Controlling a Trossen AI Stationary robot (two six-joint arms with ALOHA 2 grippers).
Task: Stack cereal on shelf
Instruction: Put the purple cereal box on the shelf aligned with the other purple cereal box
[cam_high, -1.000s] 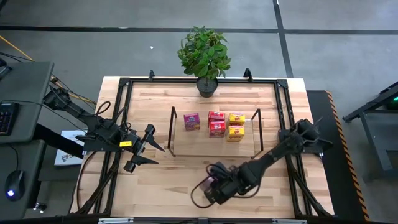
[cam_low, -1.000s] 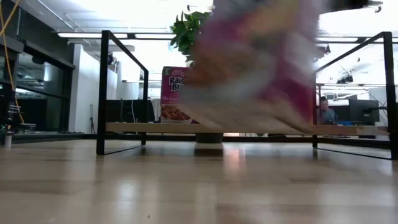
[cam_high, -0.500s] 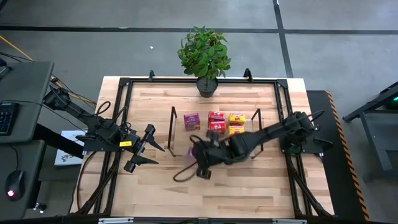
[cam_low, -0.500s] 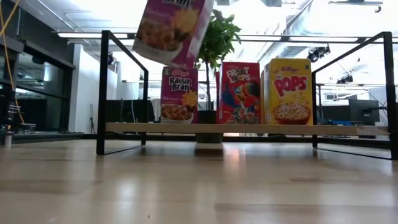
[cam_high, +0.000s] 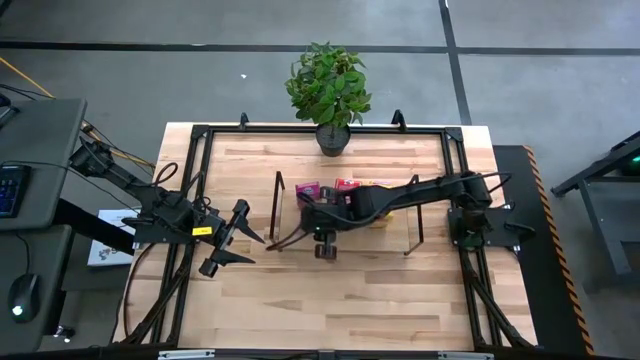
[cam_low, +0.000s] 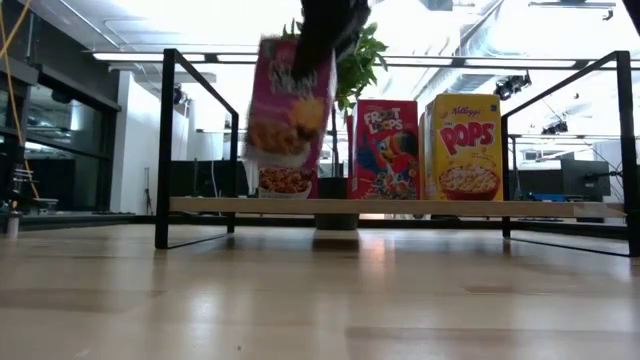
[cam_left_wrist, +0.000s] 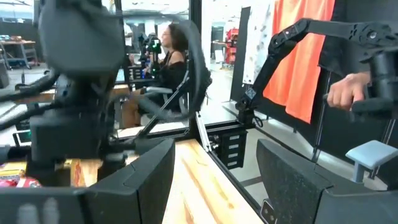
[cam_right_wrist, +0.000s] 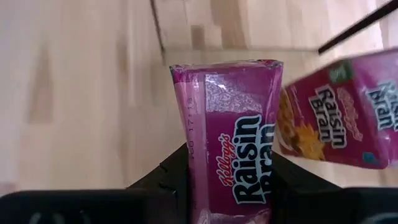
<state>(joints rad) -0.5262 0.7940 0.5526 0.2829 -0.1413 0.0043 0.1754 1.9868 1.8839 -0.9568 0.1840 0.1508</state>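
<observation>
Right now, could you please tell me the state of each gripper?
Left gripper: open, holding nothing, parked over the table left of the shelf.
Right gripper: shut on a pink Raisin Bran box, held over the shelf.

Shelf (cam_high: 345, 243) front stands free only on the left; cereal boxes (cam_low: 425, 148) block its back row

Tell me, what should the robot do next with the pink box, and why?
Probably lower it straight onto the shelf. The right gripper holds the pink box just above the board, in front of the other Raisin Bran box.
</observation>
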